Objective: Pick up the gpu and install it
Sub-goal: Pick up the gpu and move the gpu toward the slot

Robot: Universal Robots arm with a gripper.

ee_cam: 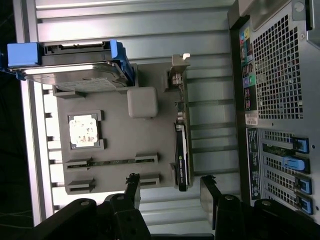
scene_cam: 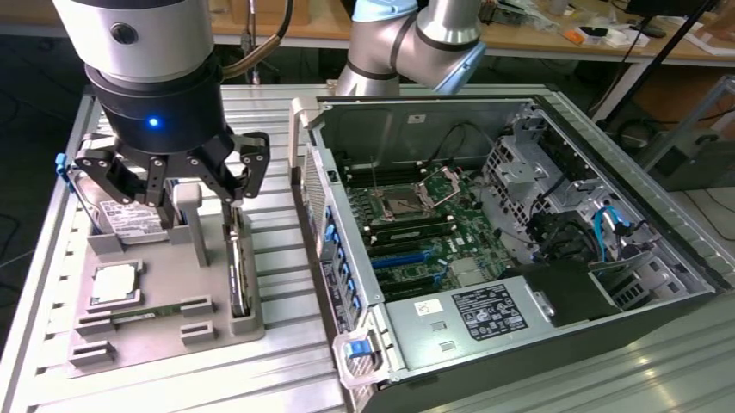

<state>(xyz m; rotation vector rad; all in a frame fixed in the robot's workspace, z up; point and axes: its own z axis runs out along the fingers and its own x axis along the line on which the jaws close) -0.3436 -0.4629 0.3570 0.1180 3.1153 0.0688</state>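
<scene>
we see the gripper (scene_cam: 178, 202) hanging over the grey holder tray (scene_cam: 150, 348), its fingers spread wide with nothing between them. the gpu (scene_cam: 237, 268) stands on edge, untouched, in the tray's slot nearest the open computer case (scene_cam: 344, 258). a grey post (scene_cam: 193, 219) rises just beside it, and the hard drive (scene_cam: 115, 217), a processor chip (scene_cam: 115, 284) and a memory stick (scene_cam: 150, 311) share the tray. the exterior view lets us look into the case at the motherboard (scene_cam: 419, 215); the wrist view gives us the gpu's silver bracket (ee_cam: 176, 75) and the case's perforated rear panel (ee_cam: 280, 65)
</scene>
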